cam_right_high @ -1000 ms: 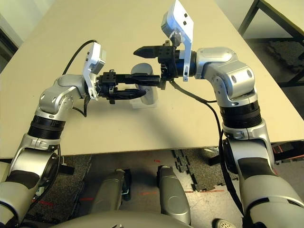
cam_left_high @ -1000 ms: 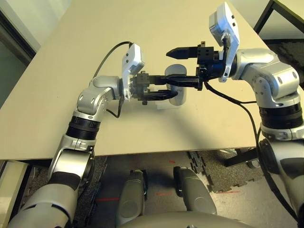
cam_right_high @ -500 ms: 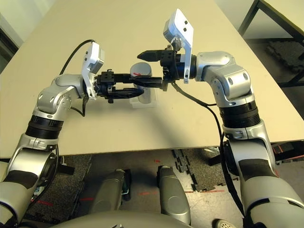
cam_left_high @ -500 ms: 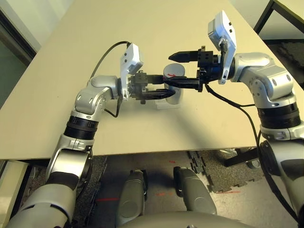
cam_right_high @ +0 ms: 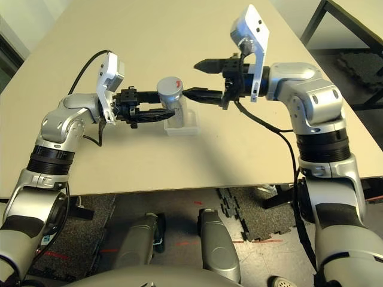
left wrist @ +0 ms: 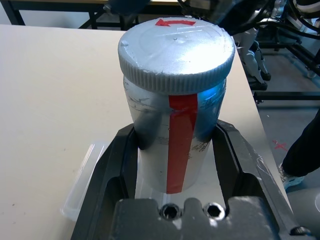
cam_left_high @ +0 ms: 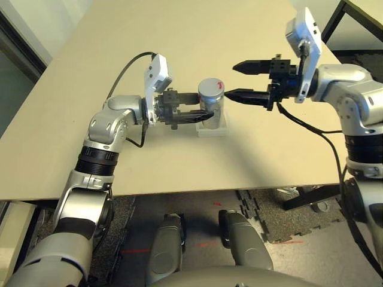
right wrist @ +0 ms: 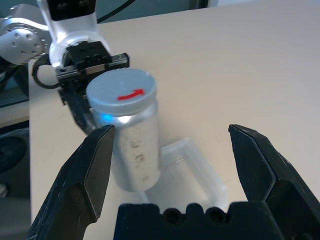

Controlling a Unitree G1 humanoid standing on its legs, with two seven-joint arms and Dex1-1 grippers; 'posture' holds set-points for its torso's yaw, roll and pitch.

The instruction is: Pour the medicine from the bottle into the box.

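The silver-grey bottle with a red stripe stands nearly upright, my left gripper shut on its body. Its grey cap, marked with a red arrow, sits on top. The clear plastic box lies on the table right under and behind the bottle; whether the bottle's base touches it I cannot tell. My right gripper hangs open just to the right of the cap, apart from it, and the right wrist view shows the bottle and box between its spread fingers. The medicine is hidden.
The tan table stretches bare around the box. Its front edge runs close below my arms. Black table legs and a dark floor mat lie off to the right.
My right gripper has drawn back to the right, away from the bottle's cap, staying open. The left gripper with the bottle shifted slightly left. The cap is still on.
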